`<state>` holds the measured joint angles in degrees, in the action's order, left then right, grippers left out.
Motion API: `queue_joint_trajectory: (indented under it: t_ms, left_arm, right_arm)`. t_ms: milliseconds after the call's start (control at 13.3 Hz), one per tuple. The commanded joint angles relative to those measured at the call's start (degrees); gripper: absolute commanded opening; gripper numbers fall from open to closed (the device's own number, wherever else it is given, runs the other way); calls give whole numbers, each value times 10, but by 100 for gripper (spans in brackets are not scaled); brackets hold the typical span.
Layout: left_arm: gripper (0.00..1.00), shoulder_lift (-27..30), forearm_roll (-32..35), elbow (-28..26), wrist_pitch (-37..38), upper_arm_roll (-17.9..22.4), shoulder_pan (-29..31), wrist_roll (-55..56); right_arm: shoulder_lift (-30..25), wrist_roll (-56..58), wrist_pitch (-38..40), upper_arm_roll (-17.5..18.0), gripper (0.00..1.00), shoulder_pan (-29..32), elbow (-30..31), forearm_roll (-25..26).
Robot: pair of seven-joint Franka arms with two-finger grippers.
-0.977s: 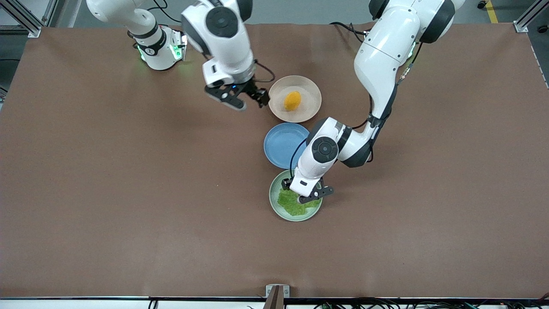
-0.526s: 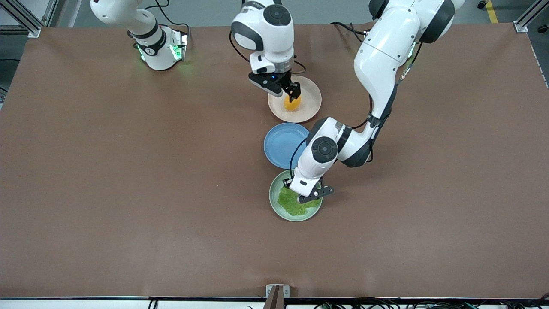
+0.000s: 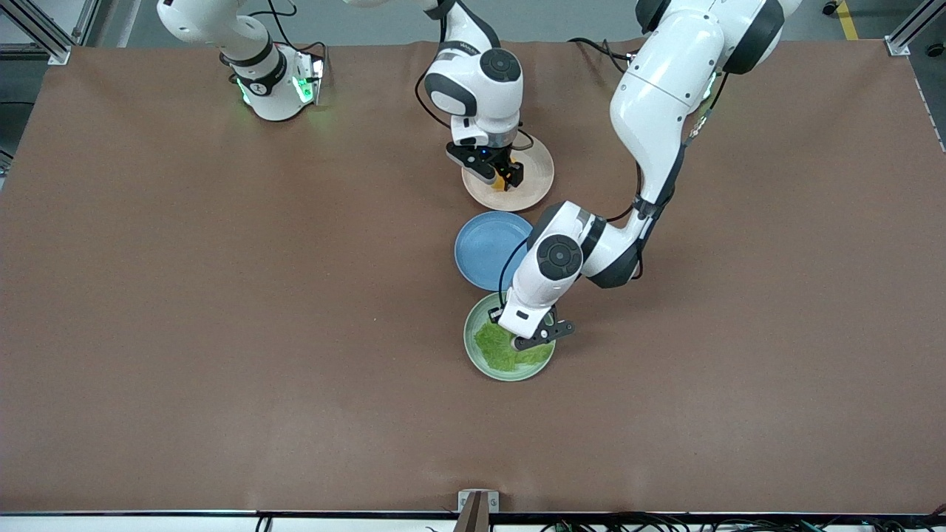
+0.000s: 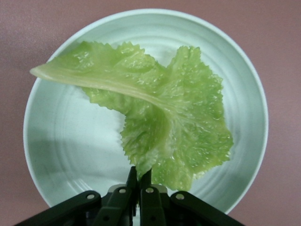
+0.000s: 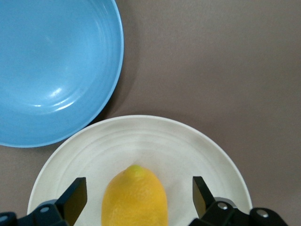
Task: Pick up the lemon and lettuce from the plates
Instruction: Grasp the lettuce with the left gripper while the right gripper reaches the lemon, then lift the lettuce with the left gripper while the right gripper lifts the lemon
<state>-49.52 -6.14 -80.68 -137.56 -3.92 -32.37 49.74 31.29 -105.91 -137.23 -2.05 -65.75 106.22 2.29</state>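
Your lemon (image 5: 135,197) lies on the beige plate (image 3: 533,183), the plate farthest from the front camera in the row of three. The right gripper (image 5: 139,197) is down over that plate with its fingers (image 5: 74,197) spread wide, one on each side of the lemon. In the right wrist view a gap shows between each finger and the fruit, so nothing is grasped there. In the front view the gripper hides most of the lemon; only a sliver of orange shows at its tips.

Your lettuce (image 4: 160,115) is on the green plate (image 3: 473,347), the plate nearest the front camera. The left gripper (image 4: 139,179) is clenched on one ragged edge of the leaf; in the left wrist view the fingers meet with the leaf edge pinched between them. The rest of the leaf spreads over the plate's middle, with the pale stem end pointing toward the rim. The leaf is not lifted clear of the plate but still lying on it.

The blue plate (image 3: 484,247) sits between the other two, just beside each, and holds nothing. All three plates rest on the brown table (image 3: 185,295), roughly midway along it. The right arm's base (image 3: 273,89) stands at the table's edge farthest from the front camera.
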Motion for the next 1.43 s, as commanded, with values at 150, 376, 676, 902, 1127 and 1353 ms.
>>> queue_joint_trajectory:
  t_ms: [150,376,676,902,1127,1353]
  left_arm:
    - [0,58,-12,-3,49,-14,9,-7]
    - [0,127,-12,-6,122,-20,40,-21]
    - [0,218,-13,-62,249,-74,154,-90]
    - [0,302,-13,-194,243,-89,226,-90]
    - [0,354,-13,-302,188,-89,273,-89]
    - [0,384,-13,-405,101,-89,312,-105]
  right_arm:
    - [35,-59,3,-9,96,-29,-44,11]
    - [36,-63,1,-9,87,-33,-48,14]
    - [41,-58,10,-8,32,-30,-47,37]
    - [33,-39,17,-9,0,-15,-48,37]
    - [-23,64,104,-9,0,25,-61,30]
    - [-88,193,127,-9,0,96,-45,30]
